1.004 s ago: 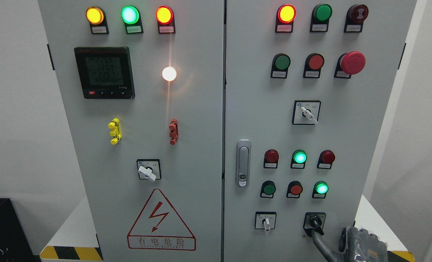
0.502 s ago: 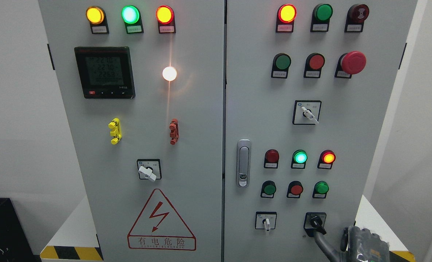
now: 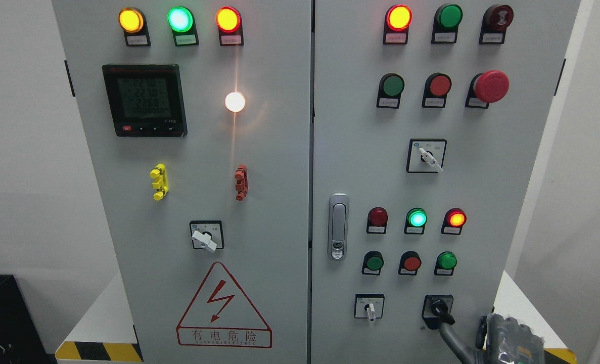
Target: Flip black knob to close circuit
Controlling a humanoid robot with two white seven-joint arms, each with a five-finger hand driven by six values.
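Note:
The black knob (image 3: 440,309) sits on its black plate at the bottom right of the right cabinet door (image 3: 355,151). Its lever points down and to the right. My right hand (image 3: 469,334) comes up from the lower right corner. One long grey finger (image 3: 451,337) reaches up and its tip touches the underside of the knob's lever. A second finger (image 3: 481,328) stands apart to the right, and nothing is grasped. Above the knob, a red lamp (image 3: 455,219) and a green lamp (image 3: 416,218) glow. My left hand is not in the head view.
A white selector switch (image 3: 370,308) is left of the knob, with another (image 3: 429,157) higher up. A red mushroom stop button (image 3: 491,86) juts out at top right. The door handle (image 3: 337,226) is near the seam. A meter (image 3: 144,100) is on the left door.
The knob's lever swung from pointing down to down-right. The red lamp at right lit up and the green button lamp below it went dark. My right hand slid slightly rightwards.

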